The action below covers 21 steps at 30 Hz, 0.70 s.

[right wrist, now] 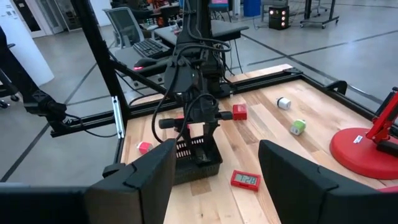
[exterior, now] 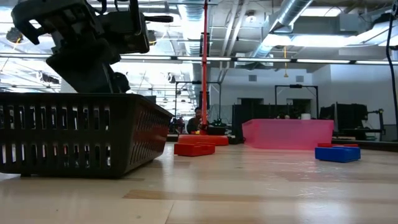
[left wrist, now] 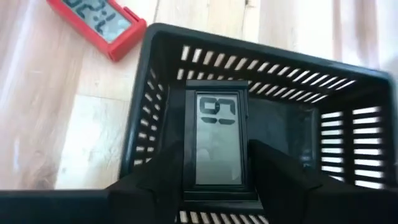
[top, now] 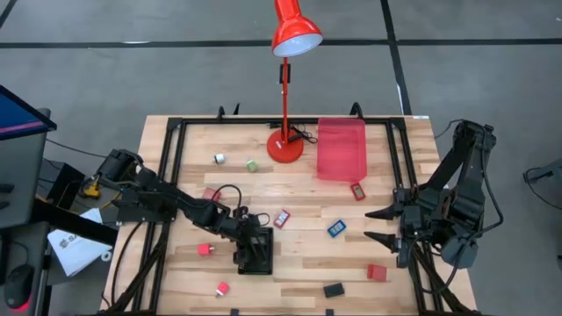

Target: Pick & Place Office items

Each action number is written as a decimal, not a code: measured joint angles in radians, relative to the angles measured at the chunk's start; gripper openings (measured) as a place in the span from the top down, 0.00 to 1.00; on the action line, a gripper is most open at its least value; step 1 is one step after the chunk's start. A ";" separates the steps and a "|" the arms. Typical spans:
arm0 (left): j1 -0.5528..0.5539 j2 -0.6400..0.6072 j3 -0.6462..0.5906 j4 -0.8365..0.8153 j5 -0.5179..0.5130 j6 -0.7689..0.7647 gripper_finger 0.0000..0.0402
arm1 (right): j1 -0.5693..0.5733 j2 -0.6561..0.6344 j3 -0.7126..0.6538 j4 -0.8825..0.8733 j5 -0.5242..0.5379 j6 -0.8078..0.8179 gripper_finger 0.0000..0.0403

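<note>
Left wrist view: the left gripper [left wrist: 217, 186] pinches a black clock [left wrist: 217, 140] over the black basket [left wrist: 155, 93], the placing step. Next, by judgement: release it inside. The right gripper [top: 379, 225], spread and empty, waits at the table's right edge.

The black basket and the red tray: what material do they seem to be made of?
Black basket: probably moulded plastic with a matt finish, judging by its even rows of slots. Red tray: apparently translucent plastic, since the wooden table shows faintly through it.
</note>
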 joint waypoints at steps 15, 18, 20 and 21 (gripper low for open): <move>0.000 -0.009 0.000 0.000 -0.030 0.013 0.53 | 0.000 0.009 0.000 0.003 0.000 0.001 0.45; 0.000 -0.033 -0.001 0.000 -0.054 0.034 0.52 | 0.000 0.019 0.000 0.011 0.000 0.001 0.45; 0.000 -0.064 -0.001 0.001 -0.071 0.040 0.51 | 0.000 0.025 0.000 0.019 0.000 0.000 0.45; 0.000 -0.083 -0.001 0.002 -0.080 0.044 0.51 | 0.000 0.026 0.000 0.024 0.000 -0.002 0.45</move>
